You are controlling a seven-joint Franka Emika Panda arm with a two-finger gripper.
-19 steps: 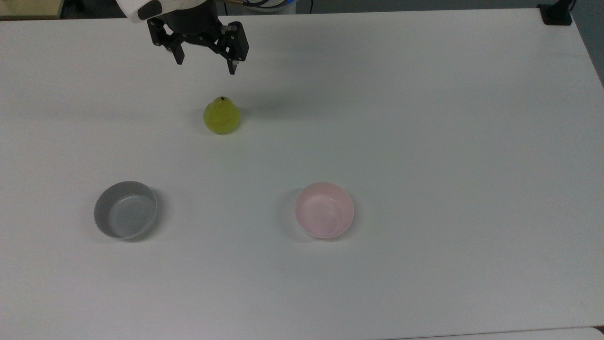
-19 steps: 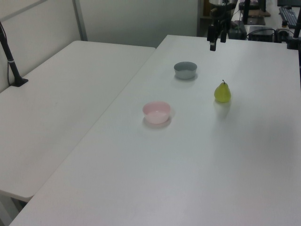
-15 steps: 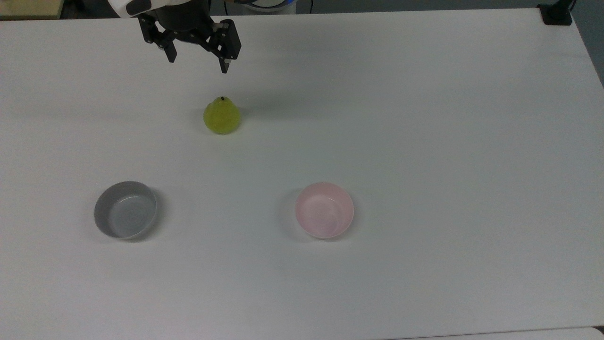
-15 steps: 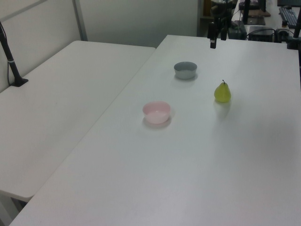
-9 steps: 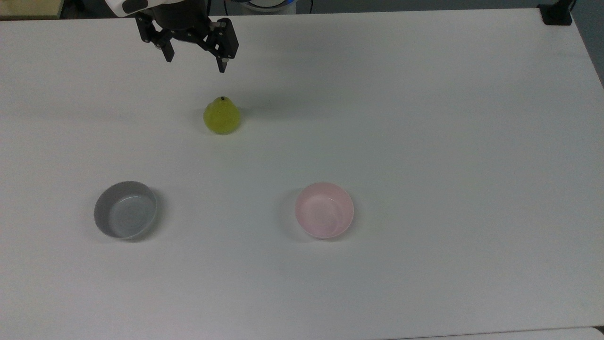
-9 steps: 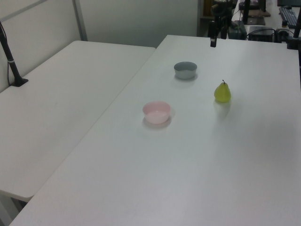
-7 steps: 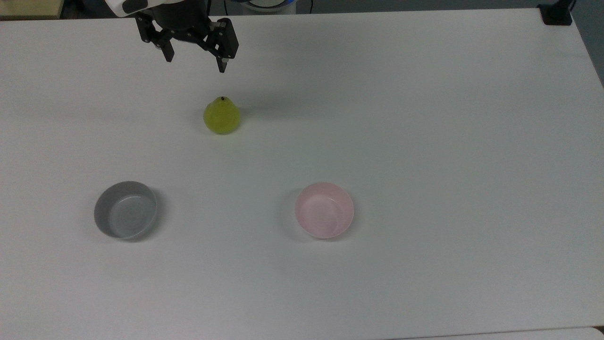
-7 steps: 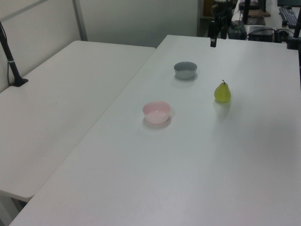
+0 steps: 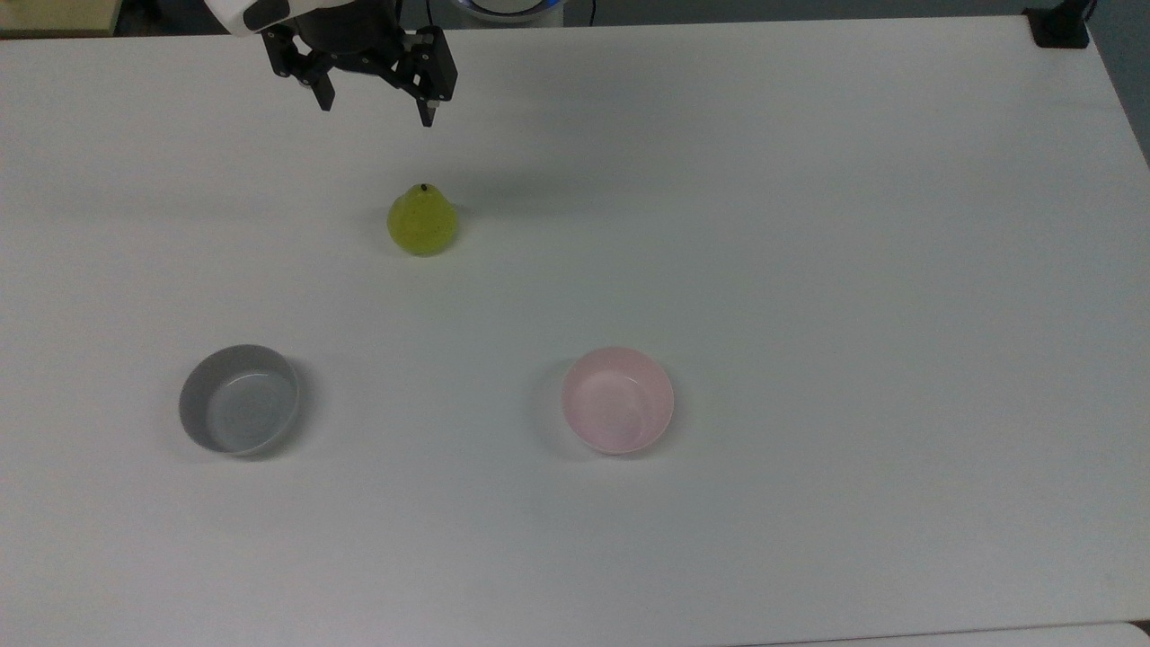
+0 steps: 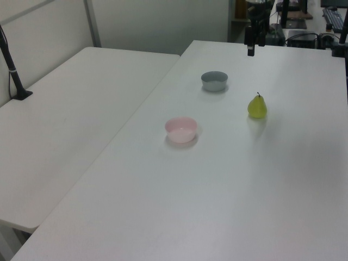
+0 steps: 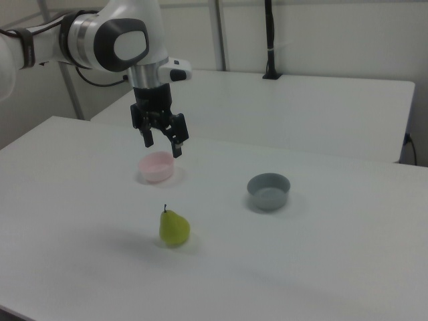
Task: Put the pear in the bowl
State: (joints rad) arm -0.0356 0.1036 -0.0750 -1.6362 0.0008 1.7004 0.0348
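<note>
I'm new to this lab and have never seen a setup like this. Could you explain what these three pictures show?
They show one moment from three cameras. The white machine is a robot arm; at its end is a black gripper with two fingers, open and holding nothing. It hangs in the air above the white table.

The top view looks down on the table. The left view and right view look across it from opposite sides, which is why the pear and the grey bowl swap sides between them.

Three things stand on the table, all apart: a yellow-green pear, upright with its stem up, a pink bowl and a grey bowl. Both bowls are empty. In the top view the pear stands a little below the gripper.

The pear belongs in the pink bowl; that is not yet done.
</note>
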